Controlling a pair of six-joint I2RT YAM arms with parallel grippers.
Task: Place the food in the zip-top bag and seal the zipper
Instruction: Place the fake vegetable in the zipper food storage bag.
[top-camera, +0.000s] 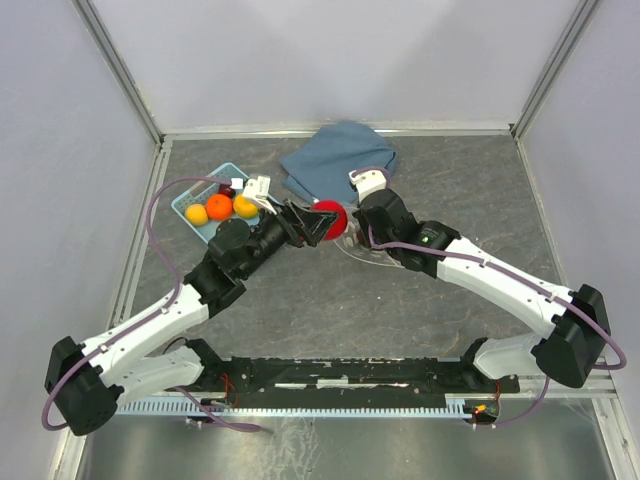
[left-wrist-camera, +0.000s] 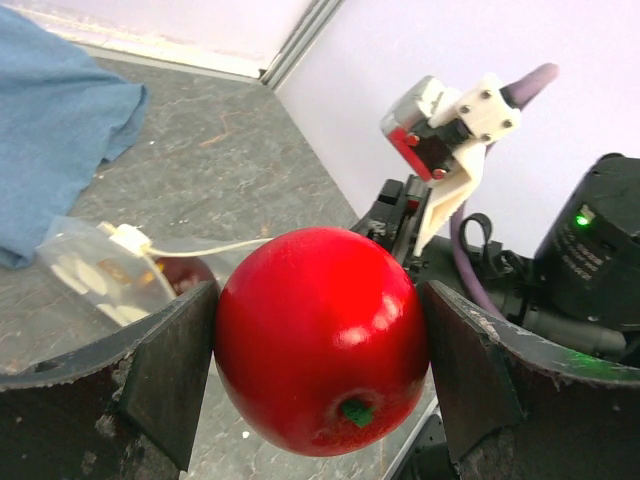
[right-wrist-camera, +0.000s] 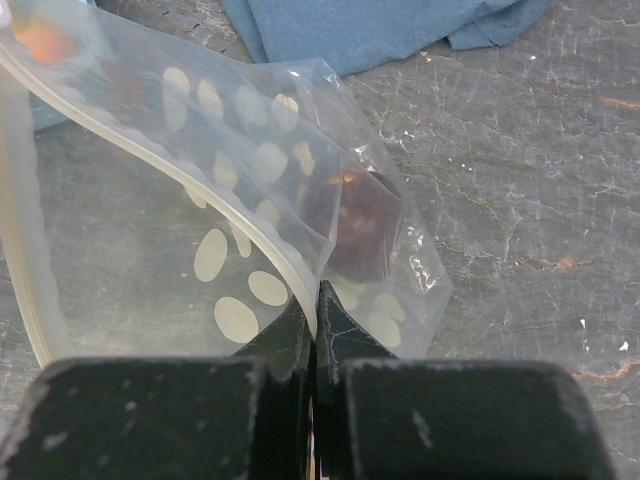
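Glossy red fruit (left-wrist-camera: 320, 340): smooth, hard plastic look, bright highlights. Fingers (left-wrist-camera: 165, 380) of left gripper (top-camera: 316, 222) are black, matt, scuffed and grainy. Clear zip-top bag (right-wrist-camera: 250, 190) is thin shiny plastic film, crinkled, with opaque white dots; its zipper (right-wrist-camera: 170, 165) is a thicker milky plastic strip. Pads of right gripper (right-wrist-camera: 315, 345): matt black, dusty. Blue cloth (top-camera: 335, 160) at far edge: woven, matt, creased. Light-blue basket (top-camera: 185, 200) near far-left corner: plastic; orange fruits (top-camera: 219, 207) glossy. Dark grey table (top-camera: 400, 320): stone-like mottling, faint sheen.
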